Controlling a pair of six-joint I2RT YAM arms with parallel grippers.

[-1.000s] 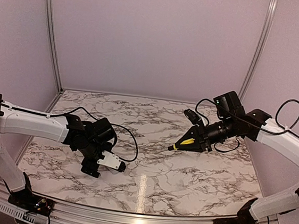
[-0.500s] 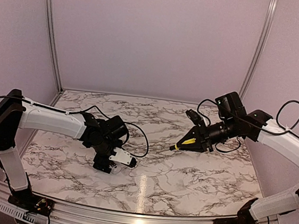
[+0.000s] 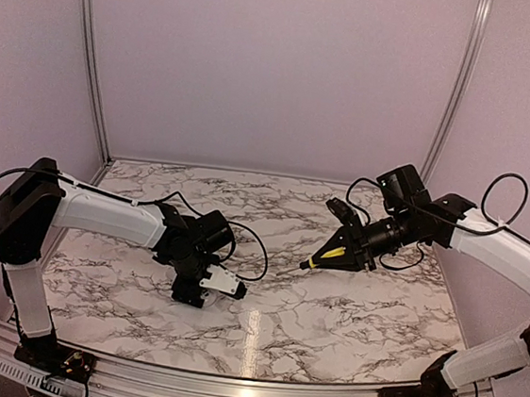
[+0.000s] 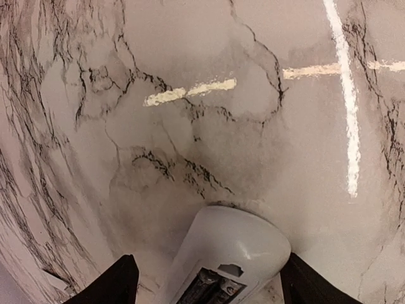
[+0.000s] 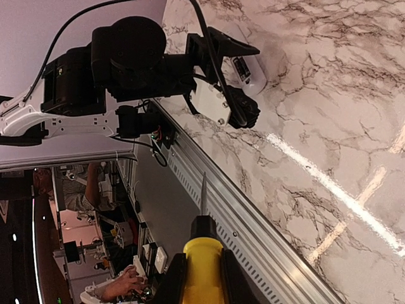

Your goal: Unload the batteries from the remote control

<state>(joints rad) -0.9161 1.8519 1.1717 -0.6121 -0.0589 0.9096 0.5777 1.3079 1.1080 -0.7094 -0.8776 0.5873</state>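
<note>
The white remote control [image 3: 225, 285] lies between the open fingers of my left gripper [image 3: 206, 287], on the marble table [image 3: 348, 312], left of centre. In the left wrist view the remote control [image 4: 235, 244] lies between the two black fingers [image 4: 121, 282], compartment face up, its rounded end down at the table. Two dark batteries [image 4: 205, 291] sit side by side in the open compartment. My right gripper [image 3: 343, 248] hangs above the table at the right, shut on a yellow-handled screwdriver [image 3: 329, 254] whose tip points left toward the remote. The screwdriver [image 5: 202, 256] is also in the right wrist view.
The table's metal front rail [image 5: 253, 209] runs past the screwdriver tip in the right wrist view. Plain walls and aluminium posts [image 3: 88, 57] enclose the table on three sides. Black cables [image 3: 251, 244] trail from both wrists.
My left arm has swung right toward the table's middle, its open gripper coming down around the remote control. The right gripper and screwdriver have shifted only slightly.
</note>
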